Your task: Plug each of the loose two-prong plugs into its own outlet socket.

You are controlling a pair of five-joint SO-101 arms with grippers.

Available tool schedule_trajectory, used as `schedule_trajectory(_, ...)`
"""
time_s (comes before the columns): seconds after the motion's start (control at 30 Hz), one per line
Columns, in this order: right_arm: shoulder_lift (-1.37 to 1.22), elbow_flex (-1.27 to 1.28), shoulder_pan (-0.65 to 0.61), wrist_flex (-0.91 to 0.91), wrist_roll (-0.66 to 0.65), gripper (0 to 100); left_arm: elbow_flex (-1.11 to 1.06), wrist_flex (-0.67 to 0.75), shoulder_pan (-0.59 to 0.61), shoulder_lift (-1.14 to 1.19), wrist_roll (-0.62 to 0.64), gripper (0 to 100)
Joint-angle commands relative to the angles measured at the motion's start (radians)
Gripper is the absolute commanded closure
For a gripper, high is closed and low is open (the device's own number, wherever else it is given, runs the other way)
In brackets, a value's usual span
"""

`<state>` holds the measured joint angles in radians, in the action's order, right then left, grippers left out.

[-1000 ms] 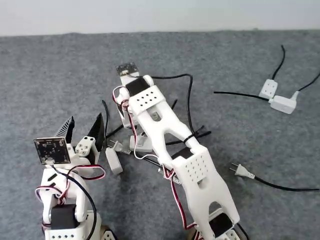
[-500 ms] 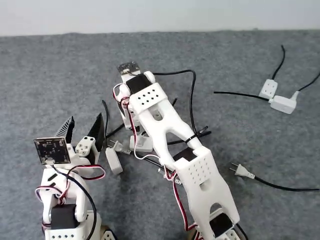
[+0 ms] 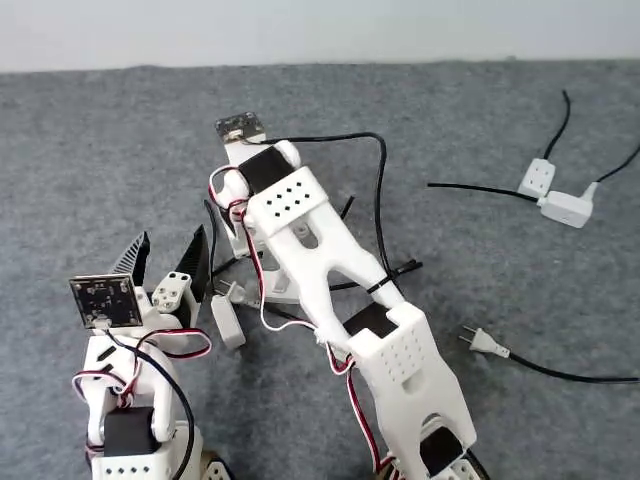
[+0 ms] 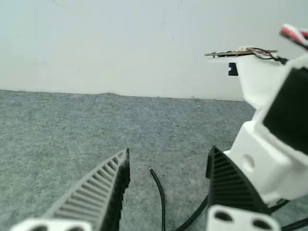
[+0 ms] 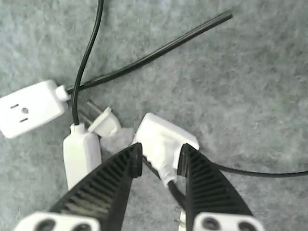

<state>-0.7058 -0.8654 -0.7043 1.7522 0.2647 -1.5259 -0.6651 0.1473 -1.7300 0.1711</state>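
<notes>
White socket block (image 5: 163, 137) lay between the right gripper's (image 5: 160, 150) parted jaws, with a loose plug (image 5: 103, 121) just beside it. Closing could have snagged its black cord (image 5: 250, 172) and dragged that plug away. The left gripper (image 4: 169, 159) gaped, holding nothing.

plug (image 3: 487, 344): right, front | socket (image 3: 537, 178): right, behind plug | both on table (image 3: 100, 130)

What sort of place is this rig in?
Probably a lab test bench: two white arms on a grey felt-like mat, bare white wall behind, loose outlet sockets and a two-prong plug laid out.
</notes>
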Motion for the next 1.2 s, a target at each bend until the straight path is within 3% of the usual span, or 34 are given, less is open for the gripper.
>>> schedule_trajectory(0.0,0.068,0.021,-0.008,0.042,0.014,86.5,0.015,0.031,-0.003,-0.011,0.008,74)
schedule_trajectory(0.93,0.101,0.146,0.002,0.045,0.014,86.8,0.01,0.032,-0.011,-0.011,-0.014,74)
schedule_trajectory(1.17,0.128,0.164,0.002,0.044,0.008,96.8,0.01,0.032,-0.009,-0.011,-0.014,74)
